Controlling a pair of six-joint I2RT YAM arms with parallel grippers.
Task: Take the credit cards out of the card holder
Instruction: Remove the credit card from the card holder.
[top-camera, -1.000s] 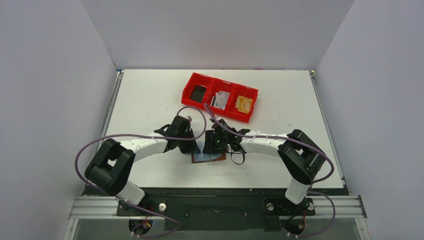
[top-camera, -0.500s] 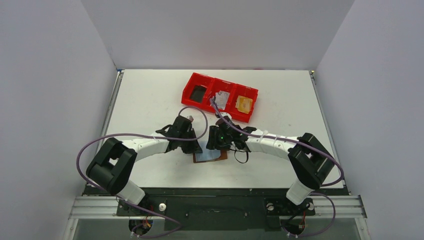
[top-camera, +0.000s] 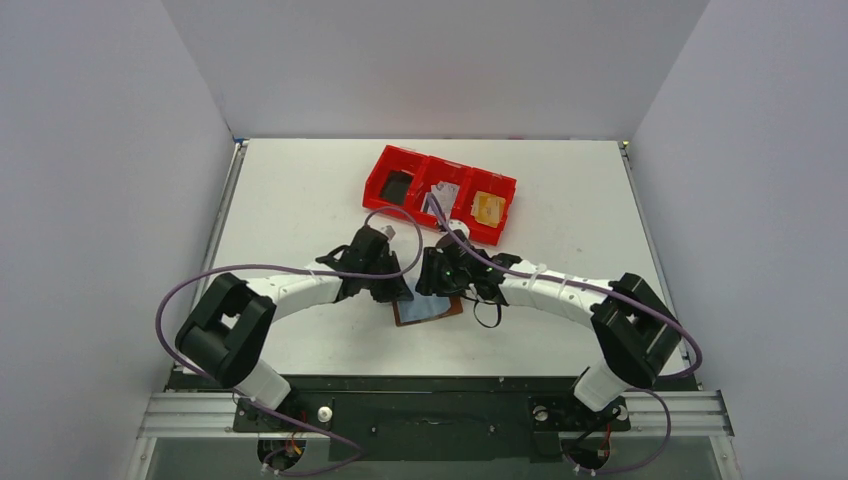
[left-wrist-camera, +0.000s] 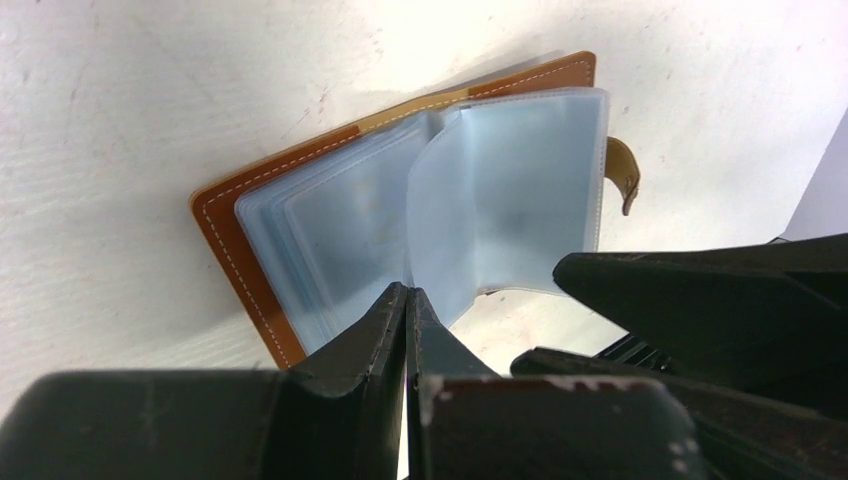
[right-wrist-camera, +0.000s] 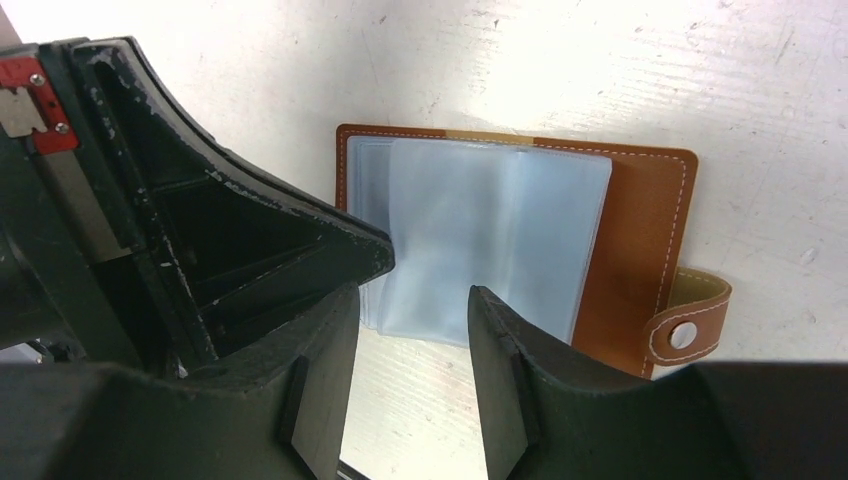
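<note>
Where the left hand (left-wrist-camera: 405, 295) meets the work, its two fingers are pressed together with no gap between them. Their tips rest at the near edge of the clear sleeves (left-wrist-camera: 500, 190), at the fold. Whether a sleeve is nipped between them cannot be told. The right hand (right-wrist-camera: 415, 300) stands with its fingers spread. The near edge of the sleeves lies just beyond the gap between them, and neither finger is seen to touch.

The card holder (top-camera: 428, 310) lies opened flat on the bench (top-camera: 290, 190), brown leather side down and sleeves up. It sits directly beneath and between the two hands. White stitching runs along its border, and the strap with the snap button (right-wrist-camera: 685, 335) projects from one side. One sleeve stands partly raised from the stack, as the left wrist view shows. The sleeves are frosted pale blue, and whether the credit cards sit inside them cannot be made out.

Seen from above, both arms reach inward from the near edge and meet over the card holder at the near middle of the bench. Purple cables (top-camera: 200, 280) loop along each arm.

Farther back stands a red tray (top-camera: 375, 172) of three compartments, set at a slant and well apart from the card holder. The left compartment holds something dark, the middle one something grey-white and the right one something yellow-orange; none can be identified.

The bench surface is white, with scuffs and small marks visible in the wrist views. Plain pale walls (top-camera: 400, 60) enclose it at the left, right and far sides.
</note>
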